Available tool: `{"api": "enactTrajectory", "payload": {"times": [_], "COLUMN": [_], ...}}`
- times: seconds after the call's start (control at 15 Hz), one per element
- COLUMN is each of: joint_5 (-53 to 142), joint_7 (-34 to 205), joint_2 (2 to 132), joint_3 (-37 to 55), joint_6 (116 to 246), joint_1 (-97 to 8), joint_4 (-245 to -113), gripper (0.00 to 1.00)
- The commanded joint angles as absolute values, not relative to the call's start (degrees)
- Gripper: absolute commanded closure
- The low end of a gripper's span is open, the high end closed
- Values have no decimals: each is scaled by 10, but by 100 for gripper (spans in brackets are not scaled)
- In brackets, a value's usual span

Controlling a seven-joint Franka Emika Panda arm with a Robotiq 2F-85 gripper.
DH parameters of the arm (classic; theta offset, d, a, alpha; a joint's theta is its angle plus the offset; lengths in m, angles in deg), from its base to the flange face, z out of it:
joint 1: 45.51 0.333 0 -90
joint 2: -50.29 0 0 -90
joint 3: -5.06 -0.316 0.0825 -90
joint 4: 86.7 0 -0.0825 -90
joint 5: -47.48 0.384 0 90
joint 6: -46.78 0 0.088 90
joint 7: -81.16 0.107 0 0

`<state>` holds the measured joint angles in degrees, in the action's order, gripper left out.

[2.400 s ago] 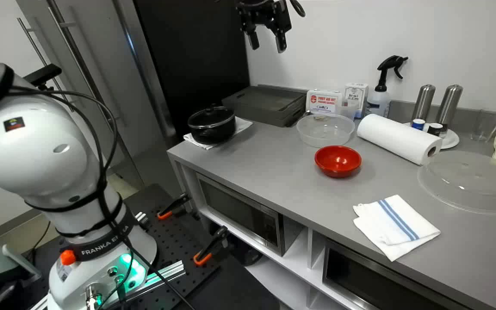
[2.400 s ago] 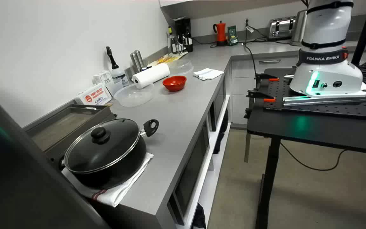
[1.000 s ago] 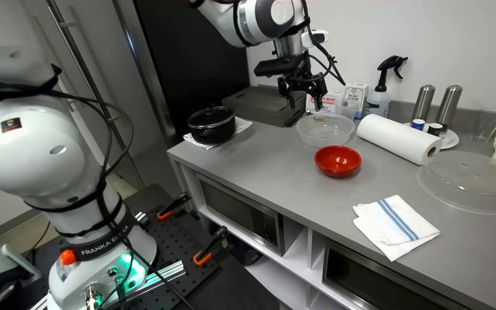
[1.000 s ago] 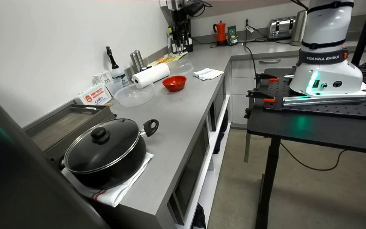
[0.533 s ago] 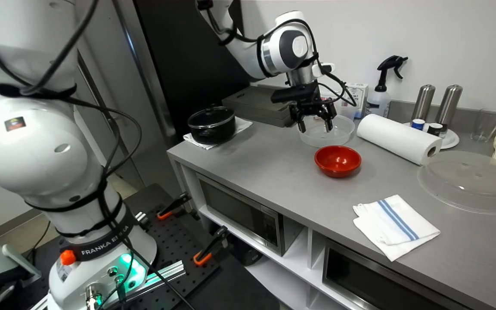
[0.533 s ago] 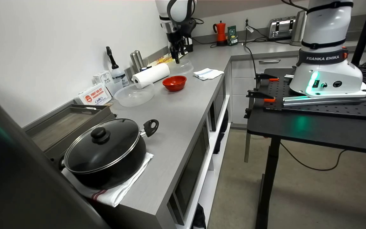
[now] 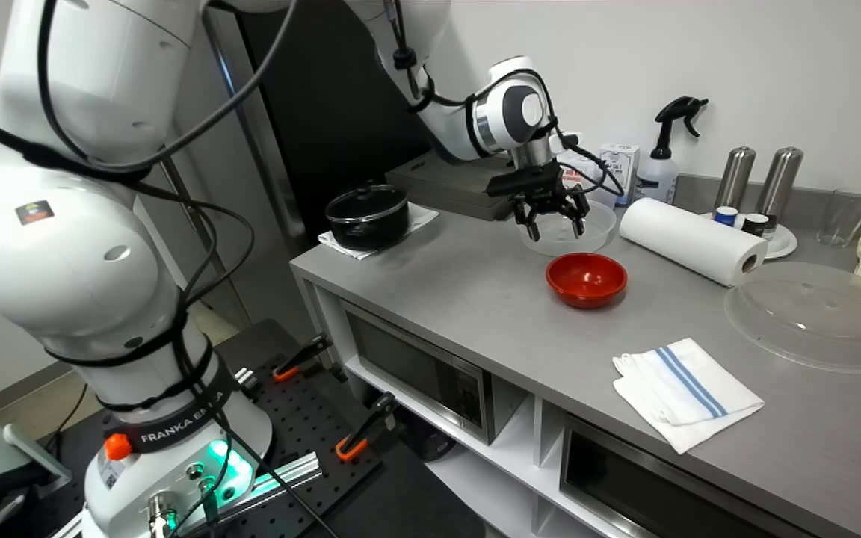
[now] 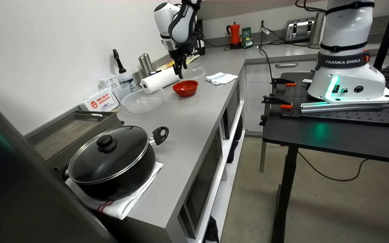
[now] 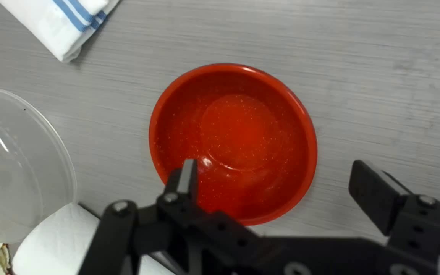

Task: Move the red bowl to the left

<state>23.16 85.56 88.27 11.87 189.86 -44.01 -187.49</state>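
You've got plain white wall (image 7: 587,67) running behind long gray counter (image 8: 187,128), room lit pretty bright. Under counter you get open white shelving (image 7: 483,486), dark-fronted appliances (image 7: 415,366) slotted in. Tall black panel (image 7: 326,104) right by counter's end, gray metal door (image 7: 217,172) next to it. Other end, counter turns corner above gray drawers (image 8: 255,89), metal handle (image 8: 286,64) on one. Across from counter you've got black table (image 8: 349,141), tan-gray floor (image 8: 336,206) below.

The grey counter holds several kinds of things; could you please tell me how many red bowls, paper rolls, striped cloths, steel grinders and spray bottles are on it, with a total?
Red bowl: 1
Paper roll: 1
Striped cloths: 2, the blue-striped cloth and the red-striped cloth under the pot
Steel grinders: 2
Spray bottle: 1
Total: 7
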Motion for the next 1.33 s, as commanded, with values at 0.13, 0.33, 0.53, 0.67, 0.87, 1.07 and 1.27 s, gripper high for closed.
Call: {"api": "enactTrajectory", "payload": {"times": [0.13, 0.33, 0.53, 0.67, 0.87, 1.07, 1.27], "joint_5": [264, 283, 297, 301, 302, 305, 310], "joint_7": [830, 818, 807, 801, 795, 791, 788], "joint_2": [986, 1029, 1060, 1070, 1076, 1085, 1098], "joint_3": [122, 116, 114, 112, 108, 105, 103], "joint_6": [1864, 1838, 1814, 1806, 1805, 1800, 1789], "joint_1": [-446, -453, -453, -451, -447, -446, -449], "joint_4": [-1738, -1684, -1644, -1628, -1615, -1603, -1590], "gripper": [0, 0, 0, 0, 0, 0, 0]}}
